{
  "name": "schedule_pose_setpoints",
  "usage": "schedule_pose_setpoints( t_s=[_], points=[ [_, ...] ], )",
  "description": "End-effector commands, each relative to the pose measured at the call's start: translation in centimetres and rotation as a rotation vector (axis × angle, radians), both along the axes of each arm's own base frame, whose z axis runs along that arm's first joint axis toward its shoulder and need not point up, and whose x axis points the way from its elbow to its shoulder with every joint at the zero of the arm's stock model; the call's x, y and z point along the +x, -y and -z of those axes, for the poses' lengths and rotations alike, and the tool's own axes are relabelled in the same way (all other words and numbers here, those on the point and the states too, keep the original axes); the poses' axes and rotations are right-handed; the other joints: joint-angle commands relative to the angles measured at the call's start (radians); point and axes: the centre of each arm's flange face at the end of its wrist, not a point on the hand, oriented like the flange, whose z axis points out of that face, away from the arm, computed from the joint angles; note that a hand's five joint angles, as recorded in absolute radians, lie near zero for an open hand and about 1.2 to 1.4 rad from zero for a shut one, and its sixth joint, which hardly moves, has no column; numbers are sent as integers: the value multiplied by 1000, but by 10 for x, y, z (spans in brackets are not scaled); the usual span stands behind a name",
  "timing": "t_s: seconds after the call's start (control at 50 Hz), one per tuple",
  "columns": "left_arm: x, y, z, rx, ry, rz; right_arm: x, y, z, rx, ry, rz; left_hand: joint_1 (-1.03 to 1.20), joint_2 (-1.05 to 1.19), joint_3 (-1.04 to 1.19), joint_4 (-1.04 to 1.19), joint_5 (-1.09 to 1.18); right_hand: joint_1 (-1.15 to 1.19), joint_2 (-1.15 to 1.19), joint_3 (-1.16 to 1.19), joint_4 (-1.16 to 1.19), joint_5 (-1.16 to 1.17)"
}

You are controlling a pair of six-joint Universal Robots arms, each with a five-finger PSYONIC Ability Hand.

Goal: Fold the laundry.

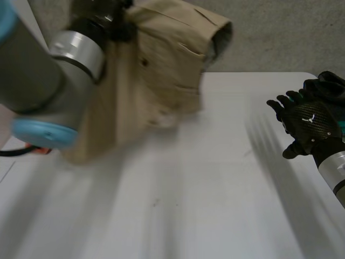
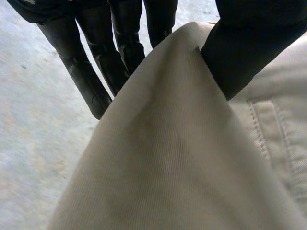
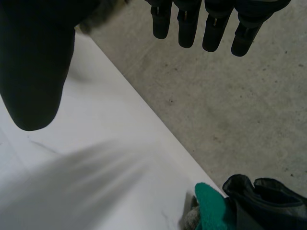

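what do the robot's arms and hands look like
The left arm is thick and grey with a silver ring and a light-blue cap. The left hand has black segmented fingers. The right hand is black with a woven carbon pattern, on a silver cuff.

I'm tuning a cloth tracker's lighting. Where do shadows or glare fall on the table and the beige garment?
Head view: the beige fabric garment hanging from the left hand throws soft grey streaks on the white table; no glare. Left wrist view: garment evenly lit, soft shading along its fold. Right wrist view: grey concrete wall flatly lit, no glare.
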Motion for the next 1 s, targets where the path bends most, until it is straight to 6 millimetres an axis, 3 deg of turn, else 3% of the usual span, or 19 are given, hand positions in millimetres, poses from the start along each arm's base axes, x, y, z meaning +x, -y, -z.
schedule_pose_setpoints(
  t_s=[0.02,0.06,0.08,0.1,0.12,0.2,0.3,0.42,0.5,0.56,0.66,0.84,0.94,1.0],
  points=[
    [-60,-28,95,189,120,59,-5,1,-1,44,22,28,230,200,208,199,273,-61,-44,-40,-40,-52],
    [-70,-39,114,222,153,94,-11,6,-2,46,43,67,230,200,208,199,273,-61,-44,-40,-40,-52],
    [-76,-45,123,234,170,113,-14,8,-3,46,50,83,114,84,92,83,157,-61,-44,-40,-40,-52],
    [-85,-61,135,255,200,151,-17,10,-4,47,57,100,-300,-330,-322,-331,-257,-61,-44,-40,-40,-52],
    [-87,-67,139,263,213,165,-19,12,-5,47,65,117,-484,-514,-506,-515,-442,-61,-44,-40,-40,-52],
    [-84,-84,147,307,257,180,-27,18,-9,63,112,166,-729,-759,-751,-760,-687,-61,-44,-40,-40,-52],
    [-58,-94,115,296,257,152,-30,20,-16,129,164,178,-867,-898,-890,-899,-825,-61,-44,-40,-40,-52],
    [-11,-92,77,266,209,72,-29,15,-31,231,168,192,-885,-916,-907,-916,-843,-61,-44,-40,-40,-52],
    [14,-93,63,251,189,30,-24,3,-41,358,184,193,-885,-916,-907,-916,-843,-61,-44,-40,-40,-52],
    [27,-95,64,255,195,4,-14,-13,-43,483,227,173,-885,-916,-907,-916,-843,-61,-44,-40,-40,-52],
    [50,-100,92,310,312,-49,4,-39,-39,578,261,123,-879,-910,-901,-911,-837,-61,-44,-40,-40,-52],
    [62,-112,156,417,514,-50,47,-87,1,607,199,-64,-876,-907,-899,-908,-834,-61,-44,-40,-40,-52],
    [56,-111,193,481,576,-27,54,-88,19,597,160,-28,-862,-892,-884,-893,-819,72,89,93,93,81],
    [50,-110,207,504,603,-9,54,-81,28,568,134,36,-827,-857,-849,-858,-784,345,362,366,366,354]
  ],
)
